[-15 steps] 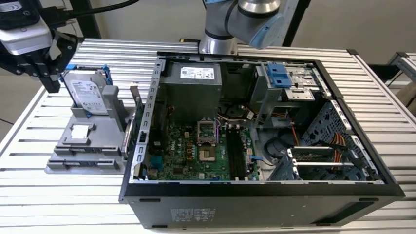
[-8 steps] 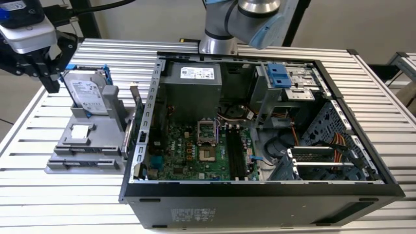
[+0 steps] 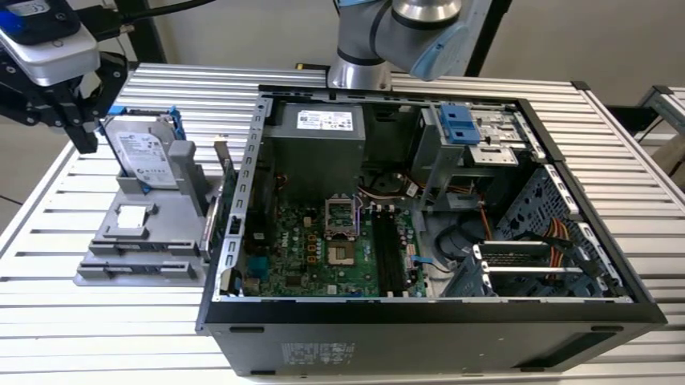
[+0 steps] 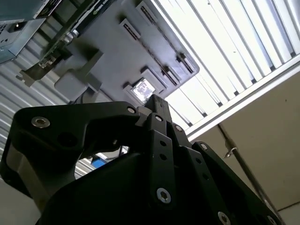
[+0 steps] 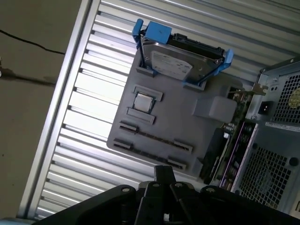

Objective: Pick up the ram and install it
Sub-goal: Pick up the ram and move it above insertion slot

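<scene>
In the exterior view, my claw (image 3: 83, 140) hung above the far corner of the gray holder (image 3: 160, 233) on the exterior view's left, just beside the upright hard drive (image 3: 144, 156). The open computer case (image 3: 428, 317) stood well off toward the exterior view's right. The memory slots (image 3: 391, 249) on its motherboard (image 3: 310, 249) ran from near to far. The holder's long slot rows sat at its near end, so the stick's place was toward the camera from my claw, past the drive.

In the second wrist view, my fingers came together into one narrow tip with nothing between them. The tip pointed down at the holder and a small silver chip (image 4: 143, 89) seated in it.

In the first wrist view, the tip was again drawn together and bare. What I took for the ram (image 5: 154, 137) was a thin dark strip standing on edge between two clips. It lay between my claw and the silver chip, and the hard drive stood beyond that. Its long axis ran crosswise to my line of approach, parallel to the holder's nearer edge. I judged it was not yet lifted.
</scene>
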Controlling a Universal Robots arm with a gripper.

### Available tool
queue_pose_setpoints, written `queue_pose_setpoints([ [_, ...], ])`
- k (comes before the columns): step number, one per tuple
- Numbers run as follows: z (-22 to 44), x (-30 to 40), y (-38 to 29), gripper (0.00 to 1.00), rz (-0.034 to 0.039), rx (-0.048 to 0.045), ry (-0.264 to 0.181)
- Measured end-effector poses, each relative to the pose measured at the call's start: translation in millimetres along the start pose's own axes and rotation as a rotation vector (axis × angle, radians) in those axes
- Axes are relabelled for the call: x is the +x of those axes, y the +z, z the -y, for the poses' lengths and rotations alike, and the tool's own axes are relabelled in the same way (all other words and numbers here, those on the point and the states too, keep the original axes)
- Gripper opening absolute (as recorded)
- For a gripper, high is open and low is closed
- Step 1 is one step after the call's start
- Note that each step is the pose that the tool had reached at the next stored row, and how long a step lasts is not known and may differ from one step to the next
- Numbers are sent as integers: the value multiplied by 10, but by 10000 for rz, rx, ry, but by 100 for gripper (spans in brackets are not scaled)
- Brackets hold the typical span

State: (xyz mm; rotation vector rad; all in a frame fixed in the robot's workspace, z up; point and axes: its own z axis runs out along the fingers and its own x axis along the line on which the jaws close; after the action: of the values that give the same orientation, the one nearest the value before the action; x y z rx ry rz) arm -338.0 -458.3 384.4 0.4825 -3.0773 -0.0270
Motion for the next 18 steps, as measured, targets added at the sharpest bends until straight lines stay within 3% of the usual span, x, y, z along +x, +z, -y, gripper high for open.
queue_pose_setpoints([
  [18, 0, 0, -1, 0, -5, 5, -159],
])
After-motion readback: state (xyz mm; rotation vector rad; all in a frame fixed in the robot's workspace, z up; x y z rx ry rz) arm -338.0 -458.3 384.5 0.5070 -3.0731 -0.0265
